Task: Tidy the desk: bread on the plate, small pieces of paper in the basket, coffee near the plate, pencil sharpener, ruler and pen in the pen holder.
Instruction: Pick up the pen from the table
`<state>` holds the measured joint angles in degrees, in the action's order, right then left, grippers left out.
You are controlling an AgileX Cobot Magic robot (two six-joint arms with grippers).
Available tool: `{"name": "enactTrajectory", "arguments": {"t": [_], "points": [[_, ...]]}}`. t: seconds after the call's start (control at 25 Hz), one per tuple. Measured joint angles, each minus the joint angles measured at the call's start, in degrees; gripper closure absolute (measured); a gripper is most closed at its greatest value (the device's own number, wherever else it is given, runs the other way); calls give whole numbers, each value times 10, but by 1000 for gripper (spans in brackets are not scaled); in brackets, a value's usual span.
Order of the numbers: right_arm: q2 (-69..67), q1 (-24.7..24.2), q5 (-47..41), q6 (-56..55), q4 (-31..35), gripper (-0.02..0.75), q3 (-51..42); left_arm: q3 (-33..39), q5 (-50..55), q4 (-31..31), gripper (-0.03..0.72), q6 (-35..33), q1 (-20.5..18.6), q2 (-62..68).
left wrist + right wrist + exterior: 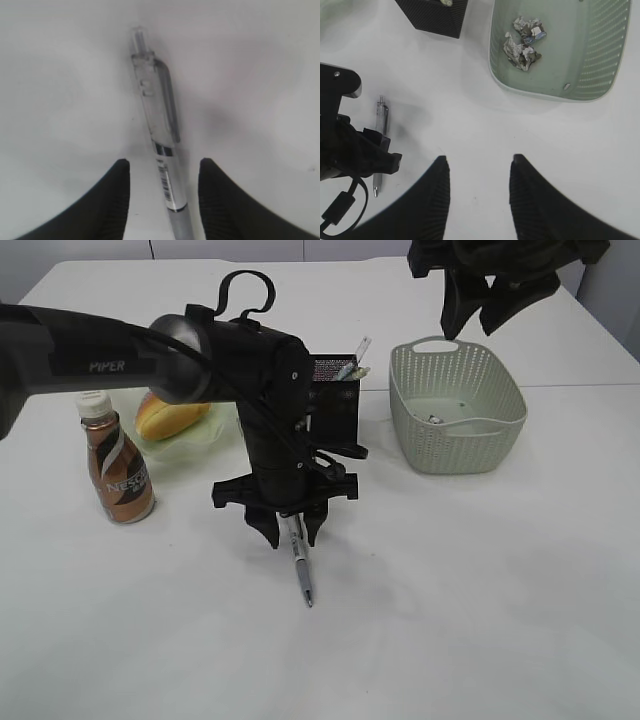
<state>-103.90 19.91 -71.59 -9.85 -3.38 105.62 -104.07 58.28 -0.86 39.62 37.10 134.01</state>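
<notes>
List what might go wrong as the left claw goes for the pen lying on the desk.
1. The left claw straddles the thin clear-barrelled pen with open jaws and gaps on both sides; closing off-centre could roll it away on the smooth white desk.
2. The fingertips sit close to the tabletop, so descending further may scrape it.
3. The black square mesh pen holder already holds items, so the pen could catch on them when dropped in.
</notes>
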Motion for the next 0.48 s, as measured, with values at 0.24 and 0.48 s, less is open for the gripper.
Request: {"name": "enactTrajectory", "arguments": {"t": [0.24,0.48], "points": [[0,0,0,0,0,409,0,0,0,-2,366,0,0,4],[0,0,0,0,0,409,0,0,0,-5,370,0,0,7]]}}
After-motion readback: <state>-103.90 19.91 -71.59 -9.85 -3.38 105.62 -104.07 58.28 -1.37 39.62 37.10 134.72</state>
